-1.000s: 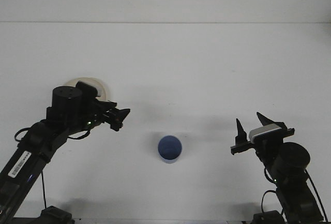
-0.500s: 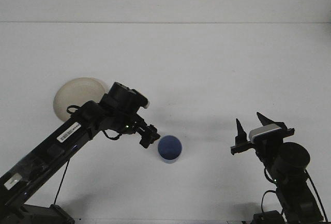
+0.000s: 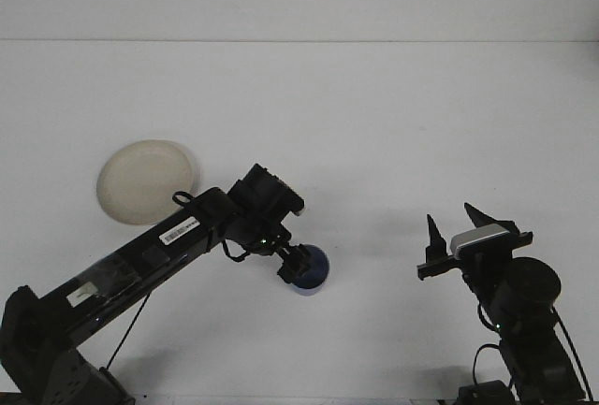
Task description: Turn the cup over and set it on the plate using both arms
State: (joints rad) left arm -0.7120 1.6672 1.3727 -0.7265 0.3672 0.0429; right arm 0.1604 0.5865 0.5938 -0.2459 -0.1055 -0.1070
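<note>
The left gripper was at the blue cup, its dark tip overlapping the cup's left side, so that only the right part of the cup showed past it. Whether its fingers were spread or closed on the cup could not be told from this view, since the black tip and the dark cup ran together. The left arm stretched in a long diagonal from the lower left corner of the picture up and to the right, with a white label on its upper link and a bulky black wrist just above the cup.

The cup sat on the white table about midway between left and right and well back from the front edge. The cream plate lay flat on the table to the upper left of the cup, well apart from it, with the arm passing just below its lower right rim.

The right gripper stood on the right side of the table, well apart from the cup. Its two black pointed fingers were spread wide with nothing between them, pointing up and away from the robot. Below them sat a pale grey block, then the round black wrist of the right arm going down to the bottom edge.
</note>
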